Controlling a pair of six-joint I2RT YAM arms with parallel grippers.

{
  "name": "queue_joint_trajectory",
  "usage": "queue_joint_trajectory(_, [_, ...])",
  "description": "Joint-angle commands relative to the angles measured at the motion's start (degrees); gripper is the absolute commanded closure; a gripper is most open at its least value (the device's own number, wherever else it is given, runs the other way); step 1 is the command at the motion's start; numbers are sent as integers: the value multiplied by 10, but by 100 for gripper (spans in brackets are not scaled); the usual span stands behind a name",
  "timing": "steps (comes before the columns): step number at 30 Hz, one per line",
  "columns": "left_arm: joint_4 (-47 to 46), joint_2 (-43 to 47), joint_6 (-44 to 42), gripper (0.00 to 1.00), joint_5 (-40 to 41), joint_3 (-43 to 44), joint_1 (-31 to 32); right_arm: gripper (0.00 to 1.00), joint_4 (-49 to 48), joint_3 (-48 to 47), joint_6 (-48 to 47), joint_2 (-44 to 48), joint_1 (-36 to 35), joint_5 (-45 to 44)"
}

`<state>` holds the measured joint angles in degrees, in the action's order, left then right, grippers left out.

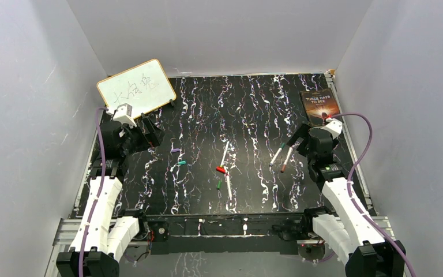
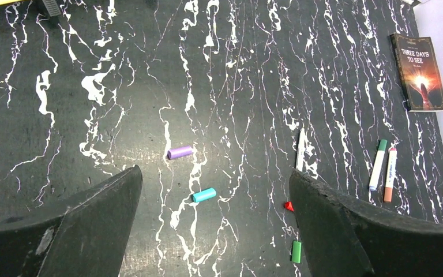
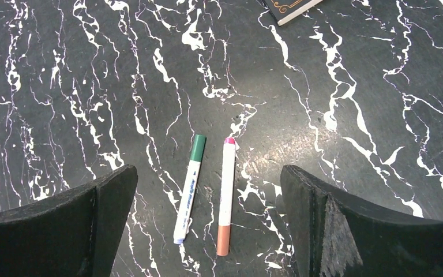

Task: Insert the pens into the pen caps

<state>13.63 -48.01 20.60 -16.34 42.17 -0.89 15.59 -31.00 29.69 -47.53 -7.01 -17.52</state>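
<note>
Bare black white-veined tabletop (image 2: 69, 150) rings the short purple plastic cap (image 2: 180, 152) and teal plastic cap (image 2: 204, 195); the green-ended white marker pen (image 3: 188, 190) and orange-ended white marker pen (image 3: 226, 196) lie close together, side by side.

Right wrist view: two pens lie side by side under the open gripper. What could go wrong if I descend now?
1. The green-ended pen and the pink-tipped pen lie nearly parallel with a narrow gap; the right gripper may pinch both or knock the neighbour away.
2. White barrels resemble the white streaks of the table, so aim could slip.
3. The purple cap and teal cap lie loose and may roll if nudged.
</note>
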Motion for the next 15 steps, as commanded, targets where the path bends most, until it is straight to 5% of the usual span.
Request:
queue_joint_trajectory(1, [-9,20,-4,4,-14,-10,1,6,1,-19,-7,12,1,6])
queue_joint_trajectory(15, [-3,5,-1,5,-5,-6,1,15,-1,-19,-10,-10,1,6])
